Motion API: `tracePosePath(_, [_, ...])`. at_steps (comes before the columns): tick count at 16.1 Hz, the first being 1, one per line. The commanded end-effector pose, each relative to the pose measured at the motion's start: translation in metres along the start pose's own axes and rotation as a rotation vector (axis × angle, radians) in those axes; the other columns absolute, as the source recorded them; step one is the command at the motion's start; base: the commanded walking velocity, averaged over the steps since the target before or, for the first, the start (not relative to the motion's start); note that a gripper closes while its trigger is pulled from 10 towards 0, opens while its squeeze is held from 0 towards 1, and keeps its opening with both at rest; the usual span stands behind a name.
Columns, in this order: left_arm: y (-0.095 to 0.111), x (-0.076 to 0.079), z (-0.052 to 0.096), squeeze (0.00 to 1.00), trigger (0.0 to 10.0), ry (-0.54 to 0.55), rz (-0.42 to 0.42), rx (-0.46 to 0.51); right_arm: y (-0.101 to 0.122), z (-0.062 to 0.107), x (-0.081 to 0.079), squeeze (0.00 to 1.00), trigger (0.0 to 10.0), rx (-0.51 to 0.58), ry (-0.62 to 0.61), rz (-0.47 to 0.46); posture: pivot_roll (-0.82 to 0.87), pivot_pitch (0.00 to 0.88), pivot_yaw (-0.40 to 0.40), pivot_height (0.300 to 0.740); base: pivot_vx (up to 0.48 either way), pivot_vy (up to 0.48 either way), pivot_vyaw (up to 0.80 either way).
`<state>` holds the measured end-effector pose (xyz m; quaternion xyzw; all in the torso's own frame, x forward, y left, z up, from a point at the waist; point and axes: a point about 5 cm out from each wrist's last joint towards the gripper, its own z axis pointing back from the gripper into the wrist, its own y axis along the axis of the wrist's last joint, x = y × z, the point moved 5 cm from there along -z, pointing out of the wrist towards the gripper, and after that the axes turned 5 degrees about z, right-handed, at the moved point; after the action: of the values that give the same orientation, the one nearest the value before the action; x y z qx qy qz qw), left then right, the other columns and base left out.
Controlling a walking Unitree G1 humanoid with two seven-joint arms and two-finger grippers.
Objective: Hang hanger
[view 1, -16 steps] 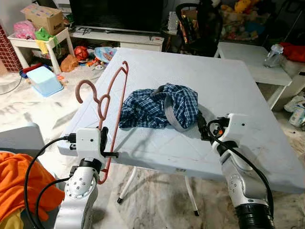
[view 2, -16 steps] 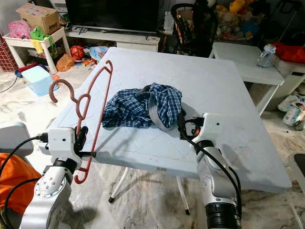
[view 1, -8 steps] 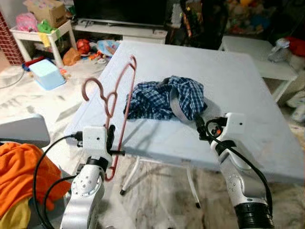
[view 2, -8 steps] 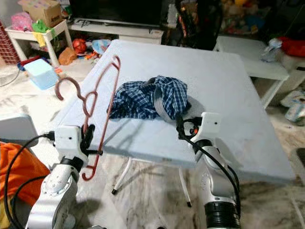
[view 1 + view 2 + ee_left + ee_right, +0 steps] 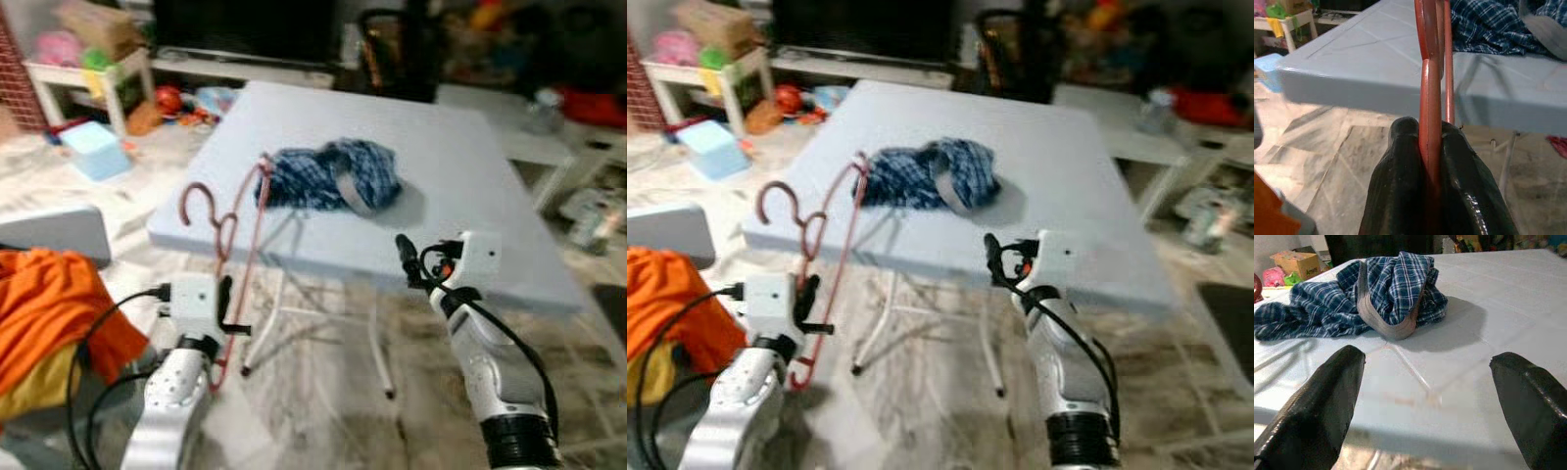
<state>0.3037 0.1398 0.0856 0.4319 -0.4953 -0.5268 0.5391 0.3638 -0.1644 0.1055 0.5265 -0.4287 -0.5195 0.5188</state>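
Observation:
A red-brown hanger (image 5: 243, 257) stands upright in front of the table's near left corner, with its hook (image 5: 199, 199) pointing left. My left gripper (image 5: 224, 303) is shut on one shoulder of the hanger; in the left wrist view the shoulder (image 5: 1430, 107) runs up between the black fingers (image 5: 1400, 191). A blue plaid garment (image 5: 330, 174) lies crumpled on the light blue table (image 5: 470, 196). My right gripper (image 5: 1426, 360) is open and holds nothing; it hovers off the table's near edge, facing the garment (image 5: 1386, 298).
An orange cloth (image 5: 49, 304) lies heaped at the lower left beside a grey seat (image 5: 54, 230). Toys, a blue box (image 5: 93, 147) and a white shelf stand at the far left. A low white table (image 5: 578, 137) is at the right. The floor is marbled tile.
The whole picture has shifted and blurred: the camera has backed away from the table. Both grippers now sit off the table's near edge. The hanger stays held in the left gripper.

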Motion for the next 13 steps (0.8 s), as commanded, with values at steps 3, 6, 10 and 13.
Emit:
tracePosePath(3, [0.0010,0.0068,-0.0029,0.00,10.0,-0.018,-0.005,0.002,0.0004,-0.0030,0.0050,0.00,10.0,-0.015,-0.014,-0.009,0.00,0.000,-0.076,0.740,-0.286,0.000,0.00])
tracePosePath(6, [0.0001,0.0066,-0.0037,0.00,10.0,-0.020,-0.010,-0.001,0.0007,-0.0037,0.0048,0.00,10.0,-0.016,-0.011,0.000,0.00,0.000,-0.074,0.740,-0.282,0.000,0.00])
tracePosePath(10, [0.0004,0.0055,-0.0064,0.00,10.0,-0.015,-0.018,-0.002,0.0018,-0.0065,0.0013,0.00,10.0,-0.015,0.000,0.015,0.00,0.000,-0.069,0.740,-0.285,0.000,0.00])
tracePosePath(13, [0.0013,0.0039,-0.0068,0.00,10.0,-0.018,-0.030,0.000,0.0069,-0.0107,0.0060,0.00,10.0,-0.007,-0.010,0.026,-0.01,0.000,-0.068,0.740,-0.090,0.000,0.00])
